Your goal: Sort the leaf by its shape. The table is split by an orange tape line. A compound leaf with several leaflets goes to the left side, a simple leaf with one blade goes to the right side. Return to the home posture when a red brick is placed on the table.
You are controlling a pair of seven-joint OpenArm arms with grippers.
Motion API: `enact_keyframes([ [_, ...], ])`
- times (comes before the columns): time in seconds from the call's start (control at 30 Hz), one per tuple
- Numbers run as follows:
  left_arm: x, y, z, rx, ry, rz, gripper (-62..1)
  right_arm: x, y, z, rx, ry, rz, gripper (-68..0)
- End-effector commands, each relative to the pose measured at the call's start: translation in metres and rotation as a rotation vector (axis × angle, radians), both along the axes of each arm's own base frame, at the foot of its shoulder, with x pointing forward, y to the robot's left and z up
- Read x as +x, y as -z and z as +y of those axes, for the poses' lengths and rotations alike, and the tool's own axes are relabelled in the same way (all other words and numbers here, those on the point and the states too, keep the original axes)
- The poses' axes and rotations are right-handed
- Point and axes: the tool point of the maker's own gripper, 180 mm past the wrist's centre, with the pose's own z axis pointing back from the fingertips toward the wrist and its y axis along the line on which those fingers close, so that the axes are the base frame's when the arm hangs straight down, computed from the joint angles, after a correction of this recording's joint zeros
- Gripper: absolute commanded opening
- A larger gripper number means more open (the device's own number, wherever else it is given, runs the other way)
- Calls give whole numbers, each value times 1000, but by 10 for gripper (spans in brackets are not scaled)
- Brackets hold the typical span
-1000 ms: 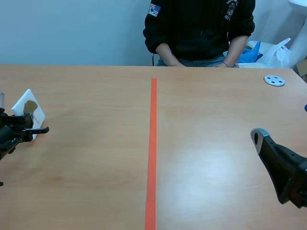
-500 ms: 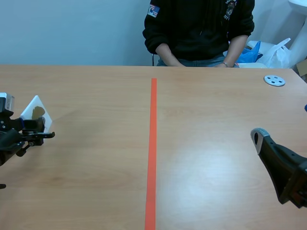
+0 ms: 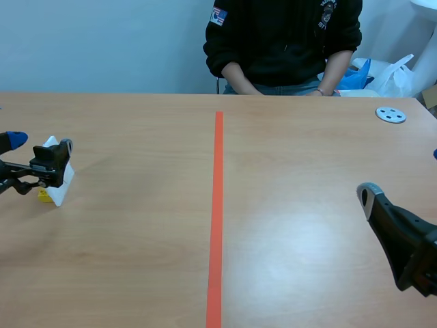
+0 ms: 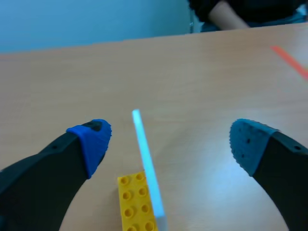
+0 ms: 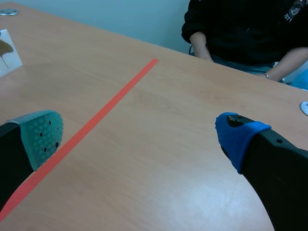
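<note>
While the left tool [image 4: 169, 138] hangs open astride it, the leaf card [image 4: 147, 163] stands near the left edge of the desk [image 3: 136, 239]. It is likely light and tippy, so pinch its flat faces above the yellow brick [image 4: 132, 202].

Lighting is bright, even and diffuse, falling from overhead. The desk [image 3: 136, 232] carries a broad pale sheen right of the orange tape line [image 3: 216, 225], also visible in the right wrist view. Shadows are faint and soft-edged: a weak one lies on the desk beside the white card [image 3: 60, 193].
</note>
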Motion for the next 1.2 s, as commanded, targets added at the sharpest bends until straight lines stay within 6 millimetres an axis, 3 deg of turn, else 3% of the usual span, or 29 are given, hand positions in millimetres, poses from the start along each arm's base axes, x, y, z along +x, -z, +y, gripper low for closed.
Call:
enact_keyframes([
  [0.0,-5,-15,-3,6,48,-34,-6,4,-10,-2,13,6,-39,4],
  [0.33,-77,-33,-81,55,385,36,14,4,-9,-2,6,3,-38,4],
  [0.63,-142,-52,-147,54,492,101,14,4,-8,-1,-16,-13,-37,4],
  [0.87,-170,-57,-171,-11,455,162,14,3,-6,0,-43,-28,-34,4],
  [1.17,-172,-56,-174,-71,388,171,14,3,-8,0,-39,-29,-41,4],
])
